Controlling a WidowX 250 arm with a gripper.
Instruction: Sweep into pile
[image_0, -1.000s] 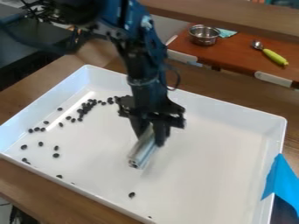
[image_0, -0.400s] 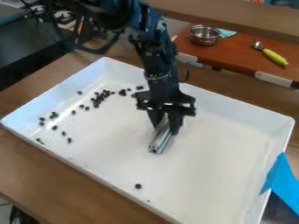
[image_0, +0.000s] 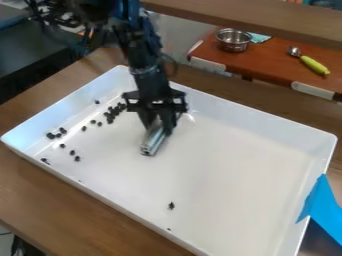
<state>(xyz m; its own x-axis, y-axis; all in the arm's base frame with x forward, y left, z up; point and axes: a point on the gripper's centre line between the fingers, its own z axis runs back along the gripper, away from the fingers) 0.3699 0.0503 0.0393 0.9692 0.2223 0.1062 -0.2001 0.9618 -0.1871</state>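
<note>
The gripper hangs over the upper left part of the white tray, shut on a silvery metal bar that slants down to the left. Small dark beans lie scattered in the tray's left part. Their densest cluster is left of the gripper near the back wall, and a few beans lie by the left wall. Toward the tray's front, apart from the others, is a dark bean. Part of the floor behind the gripper is hidden.
Blue tape covers part of the tray's right edge. Beyond the back wall, a red-brown board holds a metal bowl and a spoon with a green handle. A wooden table surrounds the tray.
The gripper and bar first moved right and up, then left. The tray has shifted slightly. Some beans beside the cluster have changed place, and the front bean now lies farther right.
</note>
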